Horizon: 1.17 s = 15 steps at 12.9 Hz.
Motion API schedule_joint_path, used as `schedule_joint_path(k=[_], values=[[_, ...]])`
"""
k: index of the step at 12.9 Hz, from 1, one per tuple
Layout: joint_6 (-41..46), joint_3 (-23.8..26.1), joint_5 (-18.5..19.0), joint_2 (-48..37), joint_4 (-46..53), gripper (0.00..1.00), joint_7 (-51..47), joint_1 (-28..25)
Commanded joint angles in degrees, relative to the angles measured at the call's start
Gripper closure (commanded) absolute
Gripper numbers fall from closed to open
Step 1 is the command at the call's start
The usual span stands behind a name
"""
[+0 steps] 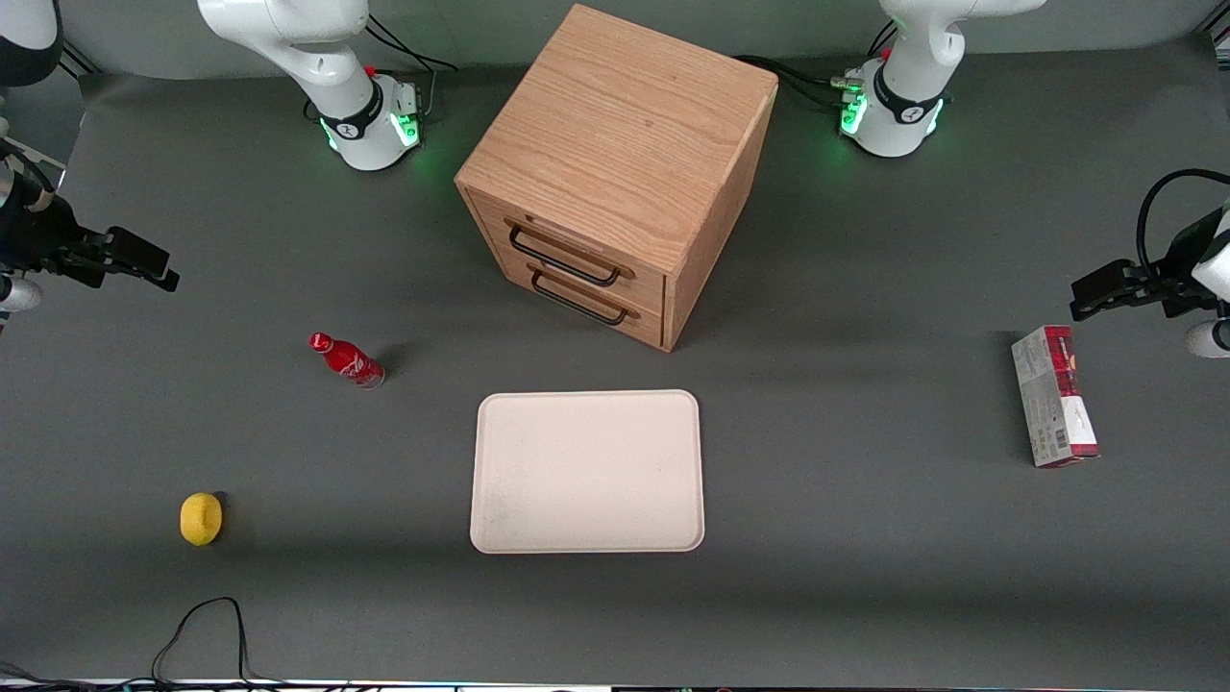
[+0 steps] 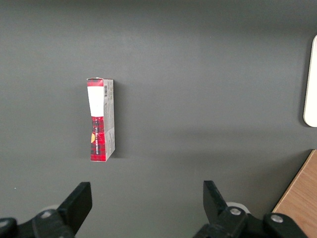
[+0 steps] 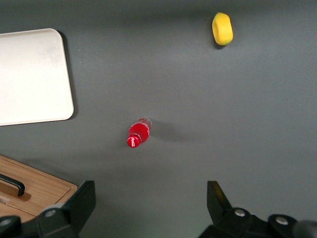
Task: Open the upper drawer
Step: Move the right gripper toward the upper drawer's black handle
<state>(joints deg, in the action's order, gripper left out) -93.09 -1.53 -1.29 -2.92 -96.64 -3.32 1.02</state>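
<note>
A: The upper drawer — where is it?
B: Closed in the oak cabinet, toward the table's farthest edge, past the tray.
A: And the gripper?
B: Fingers spread, holding nothing, raised at the working arm's end, above the red bottle.

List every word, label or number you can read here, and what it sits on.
None can be read.
Red bottle: white script, too small.
Red-and-grey box: print and barcode, too blurred.
Upper drawer, tray: no text.
Gripper, open, hangs toward the working arm's end.
</note>
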Motion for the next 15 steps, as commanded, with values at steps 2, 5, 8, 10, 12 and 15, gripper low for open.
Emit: schedule_joint_path(k=[2, 5, 8, 10, 12, 15], values=[[1.60, 0.82, 0.15, 1.34, 2.95, 0.00, -0.89, 0.47], [1.16, 7.39, -2.04, 3.09, 4.53, 0.00, -0.81, 0.47], [0.98, 20.73, -1.44, 9.22, 9.87, 0.00, 3.21, 0.47], [0.98, 28.47, 3.80, 13.97, 14.97, 0.00, 12.16, -0.14], [0.98, 33.67, 6.65, 17.24, 17.62, 0.00, 18.94, -0.32], [0.81, 35.10, 4.99, 18.47, 17.28, 0.00, 18.97, -1.55]])
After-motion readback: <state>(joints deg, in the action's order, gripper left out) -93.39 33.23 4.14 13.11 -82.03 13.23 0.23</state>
